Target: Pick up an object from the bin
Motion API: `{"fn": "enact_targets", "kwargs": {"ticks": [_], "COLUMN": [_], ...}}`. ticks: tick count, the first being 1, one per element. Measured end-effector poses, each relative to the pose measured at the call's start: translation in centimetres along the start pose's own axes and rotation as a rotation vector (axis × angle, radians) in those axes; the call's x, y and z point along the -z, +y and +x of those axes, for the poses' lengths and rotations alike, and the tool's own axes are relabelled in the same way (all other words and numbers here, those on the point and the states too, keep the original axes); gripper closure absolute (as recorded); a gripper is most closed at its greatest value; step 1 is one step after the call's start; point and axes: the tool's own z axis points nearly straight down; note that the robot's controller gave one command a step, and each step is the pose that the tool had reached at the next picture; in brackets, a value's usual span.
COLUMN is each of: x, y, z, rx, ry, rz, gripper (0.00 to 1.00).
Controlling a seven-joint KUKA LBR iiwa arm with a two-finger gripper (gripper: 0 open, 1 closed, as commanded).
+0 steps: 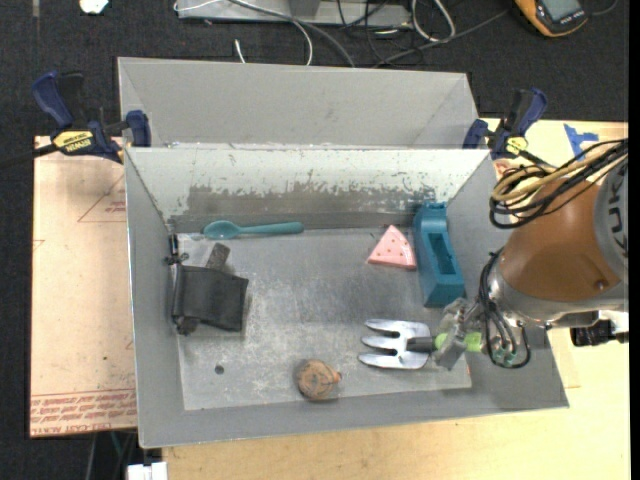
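Note:
My gripper (456,334) is low in the bin's front right corner, under the arm's orange cover. It sits right over the handle end of a silver fork (393,344) with a dark and green handle, whose tines point left across the floor. Whether the handle is gripped I cannot tell. A blue block (438,256) stands just behind the gripper along the right wall. A pink triangular wedge (393,249) lies to the left of that block.
A brown round lump (318,378) lies near the front wall. A black folded thing (208,299) rests by the left wall, and a teal spoon (250,230) lies along the back wall. The arm's cover and cables overhang the right rim.

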Motion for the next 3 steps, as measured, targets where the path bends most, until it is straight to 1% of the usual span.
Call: {"fn": "enact_targets", "kwargs": {"ticks": [2,3], "x": [7.0,10.2], "y": [0.1,0.1], "z": [-0.2,-0.2], "rx": [0.0,0.0], "ry": [-0.009,-0.008], "rz": [-0.001,-0.001], "gripper": [1.0,1.0]}}
